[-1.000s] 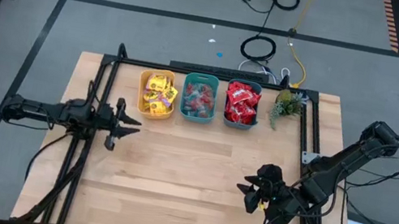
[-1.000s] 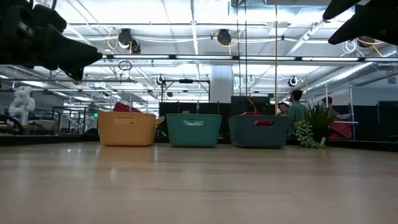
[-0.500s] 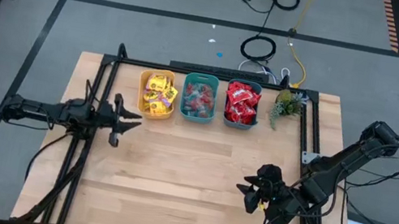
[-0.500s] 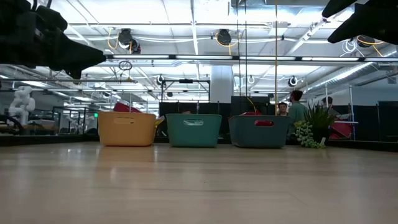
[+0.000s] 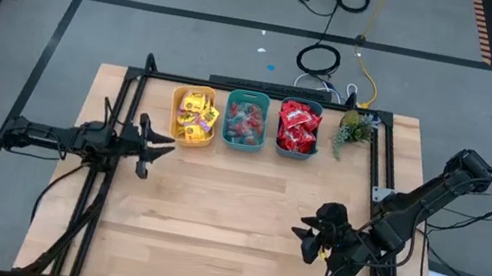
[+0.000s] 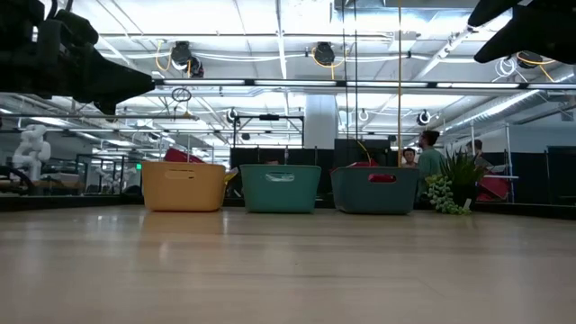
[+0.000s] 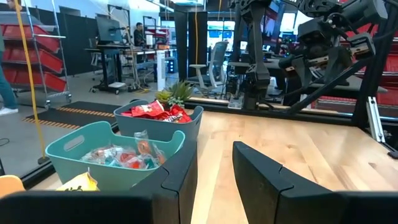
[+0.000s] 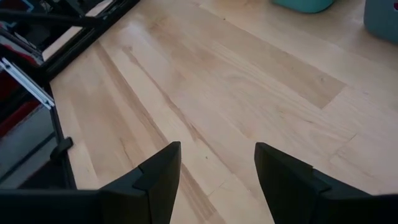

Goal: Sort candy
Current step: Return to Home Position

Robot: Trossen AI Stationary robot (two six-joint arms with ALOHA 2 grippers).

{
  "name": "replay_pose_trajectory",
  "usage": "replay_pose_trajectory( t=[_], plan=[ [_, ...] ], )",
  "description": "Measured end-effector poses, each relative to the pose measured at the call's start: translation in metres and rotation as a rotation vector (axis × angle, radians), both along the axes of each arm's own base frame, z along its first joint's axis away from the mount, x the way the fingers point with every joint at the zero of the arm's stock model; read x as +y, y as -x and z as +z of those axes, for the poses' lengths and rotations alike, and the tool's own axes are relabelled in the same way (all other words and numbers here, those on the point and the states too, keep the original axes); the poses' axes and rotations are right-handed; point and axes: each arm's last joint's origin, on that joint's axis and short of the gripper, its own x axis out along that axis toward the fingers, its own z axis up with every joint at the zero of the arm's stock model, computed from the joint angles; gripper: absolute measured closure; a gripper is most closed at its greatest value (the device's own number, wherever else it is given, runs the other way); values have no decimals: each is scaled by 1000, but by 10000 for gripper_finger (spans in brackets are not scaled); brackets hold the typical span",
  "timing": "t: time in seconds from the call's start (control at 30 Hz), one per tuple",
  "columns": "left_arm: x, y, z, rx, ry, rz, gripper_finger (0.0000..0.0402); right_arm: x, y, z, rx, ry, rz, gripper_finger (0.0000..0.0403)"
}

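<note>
Take as your landmark the open-topped teal plastic bin (image 5: 250,94), the middle one of three in a row at the far edge of the pale wooden table (image 5: 225,256). All the candy you can see is already binned. The small clear pink-and-teal wrapped pieces (image 5: 245,124) lie in that bin. The yellow packets (image 5: 195,115) are in the yellow plastic bin (image 5: 174,105) just beside it on the left. The glossy red packets (image 5: 298,127) are in the dusky blue-teal plastic bin (image 5: 302,103) just beside it on the right. No loose sweet shows on the boards, so I judge the sorting done, with only the retreat to rest left.

The left gripper (image 5: 160,150) hovers left of the teal bin and a little toward the near edge, just off the yellow bin's front corner. It is by far the nearer of the two. Its fingers (image 7: 180,180) are parted by a narrow gap with nothing between them. It points across the table, roughly along the row's long axis, so the bins lie ahead on its far-edge side. Draw it away leftward, off the row; the yellow bin's wall is the only thing close enough to clip.

The right gripper (image 5: 302,241) hangs well apart from the teal bin, toward the near right, its jaws wide and empty over bare wood. The small green plant (image 5: 354,129), right of the teal bin past the red-filled one, stands well away from both arms.
</note>
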Motion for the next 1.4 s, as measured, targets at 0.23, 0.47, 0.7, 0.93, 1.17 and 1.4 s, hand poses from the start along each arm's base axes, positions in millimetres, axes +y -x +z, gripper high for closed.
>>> replay_pose_trajectory(
  t=[0.23,0.47,0.7,0.93,1.17,1.4],
  plan=[
    [0,0,0,1,0,-3,290,0,0,0,12,32,25,206],
    [0,0,0,1,1,-4,290,-6,-3,-1,57,160,97,206],
    [0,0,0,1,1,-5,290,-26,-18,-44,8,152,138,206],
    [0,0,0,-1,1,-5,290,-64,-27,-85,-186,150,233,206],
    [0,0,0,-1,1,-5,290,-111,-20,-98,-419,212,230,206],
    [0,0,0,-3,1,-5,290,-128,1,-99,-480,280,263,206]
  ],
)
